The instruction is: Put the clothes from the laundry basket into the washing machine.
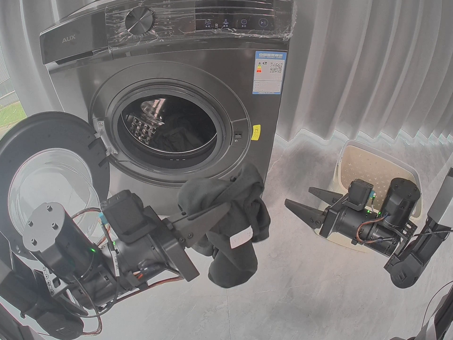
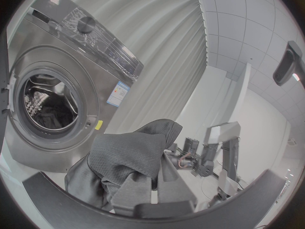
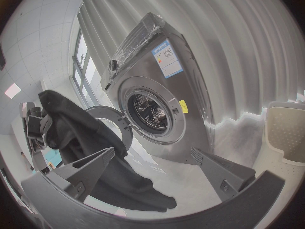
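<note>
A dark grey garment [image 1: 236,223] hangs from my left gripper [image 1: 214,211], which is shut on it just in front of and below the washing machine [image 1: 170,95] opening. The same garment [image 2: 127,156] drapes over the left fingers [image 2: 139,185] and shows as a black hanging cloth [image 3: 95,153] from the right wrist. The drum [image 1: 170,126] is open and holds dark clothes. My right gripper [image 1: 306,204] stands open and empty beside the cream laundry basket [image 1: 377,166], which stands on the floor right of the machine.
The machine's round door [image 1: 47,166] is swung wide open to the left, close behind my left arm. Grey curtains [image 1: 368,57] hang behind the machine and basket. Bare grey floor [image 1: 292,284] lies between the two arms.
</note>
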You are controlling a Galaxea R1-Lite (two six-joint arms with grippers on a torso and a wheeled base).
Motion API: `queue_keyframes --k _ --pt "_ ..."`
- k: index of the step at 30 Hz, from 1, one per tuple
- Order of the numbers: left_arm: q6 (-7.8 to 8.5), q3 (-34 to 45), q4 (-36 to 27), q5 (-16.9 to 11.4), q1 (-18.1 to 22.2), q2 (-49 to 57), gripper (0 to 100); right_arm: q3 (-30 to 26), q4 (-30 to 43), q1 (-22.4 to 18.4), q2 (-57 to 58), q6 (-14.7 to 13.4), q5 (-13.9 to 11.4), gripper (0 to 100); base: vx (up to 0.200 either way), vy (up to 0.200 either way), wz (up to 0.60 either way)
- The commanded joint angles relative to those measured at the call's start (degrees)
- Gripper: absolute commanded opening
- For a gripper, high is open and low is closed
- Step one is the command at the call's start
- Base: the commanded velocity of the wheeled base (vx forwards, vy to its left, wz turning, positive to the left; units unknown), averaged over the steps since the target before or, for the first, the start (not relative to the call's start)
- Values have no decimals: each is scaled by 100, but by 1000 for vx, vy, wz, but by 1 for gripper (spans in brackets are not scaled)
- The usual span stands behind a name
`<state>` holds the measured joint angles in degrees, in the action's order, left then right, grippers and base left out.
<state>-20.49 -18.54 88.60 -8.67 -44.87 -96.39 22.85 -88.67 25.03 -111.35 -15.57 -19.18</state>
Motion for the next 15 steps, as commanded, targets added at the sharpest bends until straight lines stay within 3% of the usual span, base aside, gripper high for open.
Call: queue_keyframes --k 1,4,6,7,8,11,12,14,15 --pt "-16 -334 -45 506 -13 -169 0 -202 -1 -191 113 89 10 100 0 0 0" --pt "-95 -413 -291 840 -74 -196 0 -210 -10 -341 78 98 2 100 0 0 0" --pt "-289 -440 -431 867 -101 -143 0 -210 -1 -393 78 98 -7 100 0 0 0" --pt "-306 -440 -440 867 -101 -143 0 -210 -10 -393 78 98 -7 100 0 0 0" --pt "-552 -457 -554 884 -101 -64 0 -210 -10 -393 96 89 -25 100 0 0 0" --pt "-781 -554 -880 893 -48 59 0 -175 -10 -385 122 98 -25 100 0 0 0" --pt "-781 -554 -880 893 -48 59 0 -175 -10 -385 122 98 -25 100 0 0 0" --pt "-1080 -695 -1293 902 -21 182 0 -228 -10 -323 131 98 -51 100 0 0 0" --pt "-1132 -730 -1354 902 -21 217 0 -237 -10 -305 131 98 -60 100 0 0 0"
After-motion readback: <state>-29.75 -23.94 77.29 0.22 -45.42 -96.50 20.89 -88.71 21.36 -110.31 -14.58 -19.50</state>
